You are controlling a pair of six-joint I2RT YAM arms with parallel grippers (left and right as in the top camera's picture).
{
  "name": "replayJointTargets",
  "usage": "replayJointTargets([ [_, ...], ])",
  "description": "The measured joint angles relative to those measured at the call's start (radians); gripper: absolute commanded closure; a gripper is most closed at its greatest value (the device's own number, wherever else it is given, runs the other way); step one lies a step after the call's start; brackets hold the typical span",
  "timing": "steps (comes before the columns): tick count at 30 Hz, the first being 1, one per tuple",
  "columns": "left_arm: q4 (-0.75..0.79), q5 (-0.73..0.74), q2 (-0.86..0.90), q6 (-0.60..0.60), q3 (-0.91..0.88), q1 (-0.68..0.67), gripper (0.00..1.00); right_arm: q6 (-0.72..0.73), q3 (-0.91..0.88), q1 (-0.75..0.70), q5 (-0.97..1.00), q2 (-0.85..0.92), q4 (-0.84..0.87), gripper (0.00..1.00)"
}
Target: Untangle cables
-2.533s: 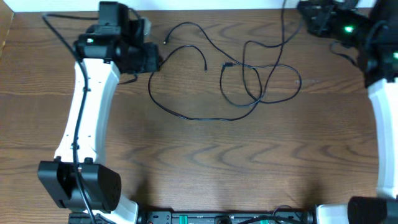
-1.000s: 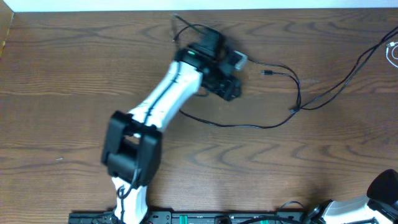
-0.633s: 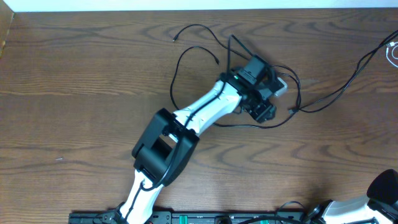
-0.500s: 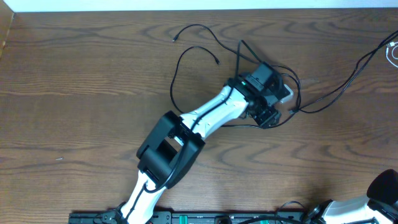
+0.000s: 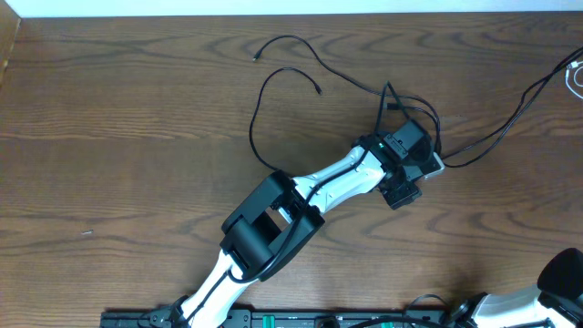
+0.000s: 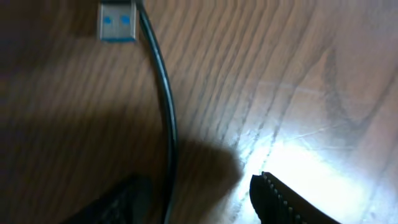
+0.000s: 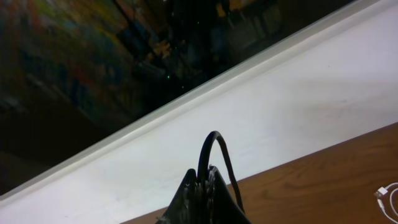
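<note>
1. The black cables (image 5: 252, 128) lie in the upper middle of the tabletop (image 5: 127, 182); to the left is one wide loop with two loose ends, and to its right a cluster of crossing strands where the tangle sits; how those strands pass over one another I cannot tell.
2. From that cluster two strands run up and away to the right edge, probably held out that way so the crossings open up; the white cable (image 5: 577, 80) shows only as a curl at that same edge, well apart from the tangle.
3. In the left wrist view a black cord (image 6: 165, 112) running past a blue-tongued plug (image 6: 117, 22) lies flat on the wood and passes between the fingers of the left gripper (image 6: 199, 193); the jaws stand apart on either side of it — released, and lined up to pinch the cord well away from the plug, a sensible spot for drawing that strand free.
4. The right gripper (image 7: 202, 186) is clenched on a black cable, with a small arch of it rising above the closed tips; this gripper is out of the overhead view, and is likely the anchor that holds one end.
5. The tangle looks partly spread but not yet cleared; the next close should take that one cord alone, since other strands lie near.
</note>
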Motion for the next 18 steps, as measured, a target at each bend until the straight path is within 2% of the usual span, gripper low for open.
replayJointTargets([
  [6,0.029,-0.014,0.008,0.02,0.0,0.0,0.43,-0.001,0.0,0.0,0.0,0.0,-0.006,0.99],
  [10,0.034,-0.06,0.009,0.032,0.0,-0.001,0.57,-0.006,0.0,0.0,0.0,0.0,-0.006,0.99],
  [11,0.033,-0.07,0.009,0.036,0.0,-0.001,0.64,-0.008,0.0,0.0,0.0,0.0,-0.006,0.99],
  [13,0.033,-0.084,0.01,0.037,0.001,-0.001,0.87,-0.008,0.0,0.0,0.0,0.0,-0.006,0.99],
  [14,0.032,-0.093,0.01,0.039,0.002,-0.001,0.92,-0.009,0.0,0.0,0.0,0.0,-0.007,0.99],
  [18,0.013,-0.159,0.011,0.035,0.006,-0.003,0.93,-0.009,0.0,0.0,0.0,0.0,-0.008,0.99],
])
